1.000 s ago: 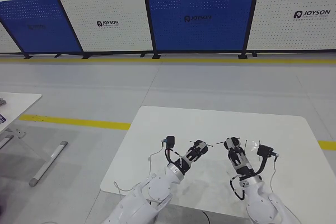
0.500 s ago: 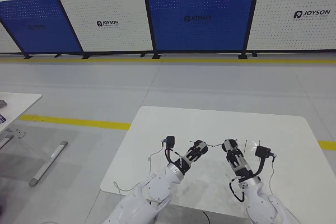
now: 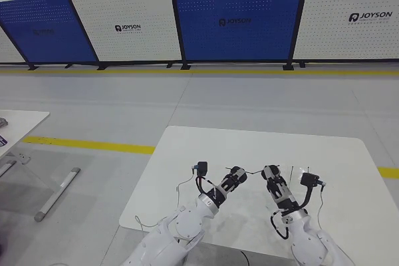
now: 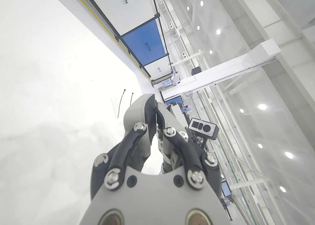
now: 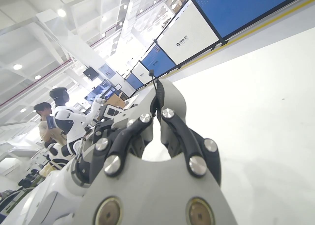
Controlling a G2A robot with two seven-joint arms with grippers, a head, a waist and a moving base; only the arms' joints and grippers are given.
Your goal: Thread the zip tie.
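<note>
- Your right gripper (image 5: 158, 89) is pinched tight on the zip tie (image 5: 153, 75). The small square head stands just clear of the fingertips, and the strap runs down between the pads.
- Your left gripper (image 4: 154, 106) also has its pads pressed together. In the top view a thin dark strand runs from it toward the right gripper, so I judge it holds a second, separate tie. Its own wrist view hides the strap.
- Both grippers sit close together above the white desk (image 3: 206, 149), tips facing each other, with short ends of the two ties between them.
- Two spare ties (image 4: 121, 102) lie flat on the desk near the right arm, side by side.
- Expect almost no weight. The tie looks like thin, smooth plastic, so it should bend easily and spring back when let go. It may also slide or twist between the pads.
- Keep your hold just below the head so the slot cannot swing about.
- Grip the tail close to its tip, leaving only enough free to enter the slot. A long free end will likely droop or whip.
- You cannot see which way the slot faces, so don't press the tail in hard, or the strap may buckle.
</note>
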